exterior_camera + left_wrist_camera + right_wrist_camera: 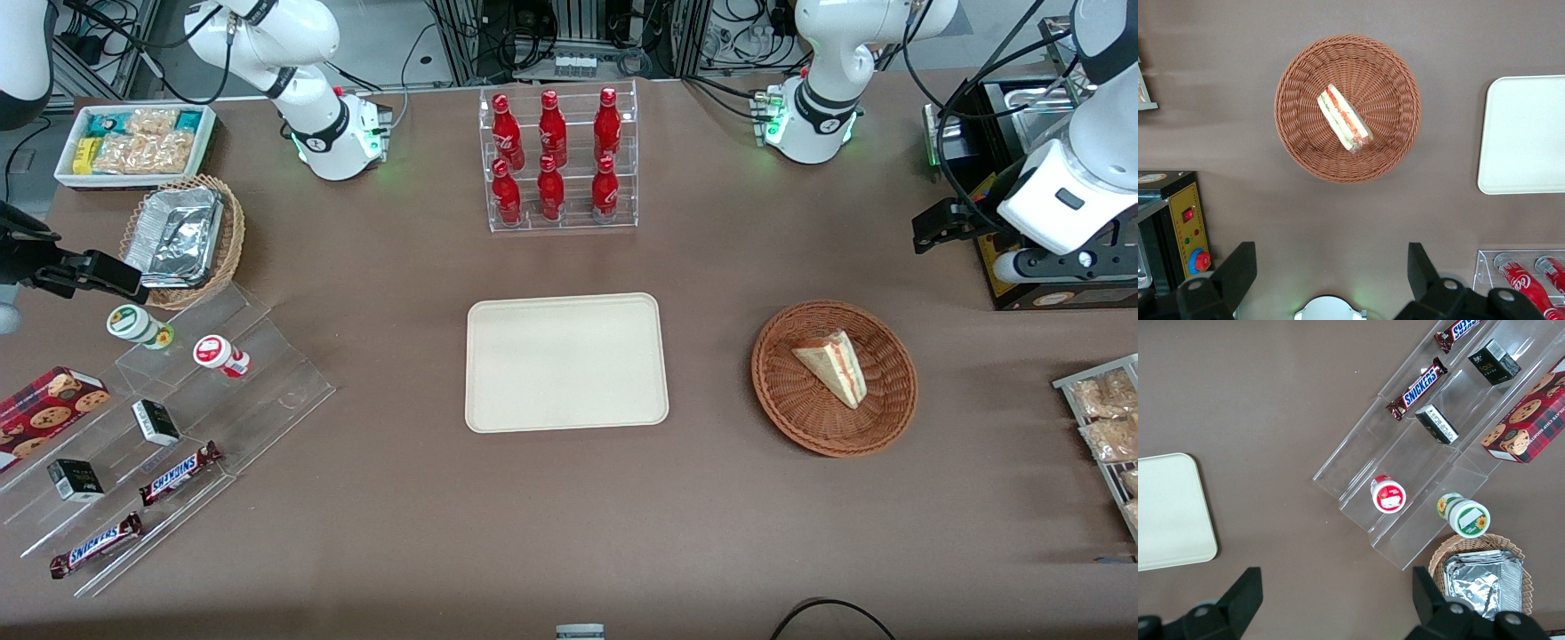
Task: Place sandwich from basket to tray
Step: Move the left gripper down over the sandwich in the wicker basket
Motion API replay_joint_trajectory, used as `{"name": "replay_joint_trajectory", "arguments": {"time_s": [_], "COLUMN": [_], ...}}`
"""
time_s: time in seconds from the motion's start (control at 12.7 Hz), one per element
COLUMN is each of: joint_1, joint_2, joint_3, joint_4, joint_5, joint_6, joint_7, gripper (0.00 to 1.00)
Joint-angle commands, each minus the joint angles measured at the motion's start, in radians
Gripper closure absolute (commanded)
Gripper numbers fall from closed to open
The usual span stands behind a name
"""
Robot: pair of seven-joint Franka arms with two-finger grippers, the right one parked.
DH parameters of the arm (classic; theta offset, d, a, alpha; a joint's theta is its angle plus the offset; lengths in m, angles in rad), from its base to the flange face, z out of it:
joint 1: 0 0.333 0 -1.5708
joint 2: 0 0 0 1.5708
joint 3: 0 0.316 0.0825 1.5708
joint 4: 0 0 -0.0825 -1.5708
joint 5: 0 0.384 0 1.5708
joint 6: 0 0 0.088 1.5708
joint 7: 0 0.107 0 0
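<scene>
Below the wide-open, empty gripper (1328,280), well apart, the sandwich (1344,118) lies in the basket (1305,80), white bread with red and green stripes.

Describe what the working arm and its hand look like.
The left arm is glossy white with black joint bands and black cables looped along it; its base glows green. Its hand has two black wedge-shaped fingers, spread open on a black body, hanging above the table, farther from the front camera than the basket.

a brown table (400,533) with cable-strewn metal racks (569,36) at its edge.
</scene>
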Motion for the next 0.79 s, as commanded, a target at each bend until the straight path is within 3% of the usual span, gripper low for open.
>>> {"name": "replay_joint_trajectory", "arguments": {"time_s": [0.0,0.39,0.71], "joint_1": [0.006,-0.003,-0.005], "joint_2": [-0.011,-0.007,-0.007], "joint_3": [-0.001,-0.004,-0.004], "joint_4": [-0.012,-0.077,-0.27], "joint_5": [-0.009,-0.007,-0.007], "joint_6": [0.013,0.085,0.246], "joint_7": [0.01,0.009,0.009], "gripper": [0.0,0.0,0.0]}}
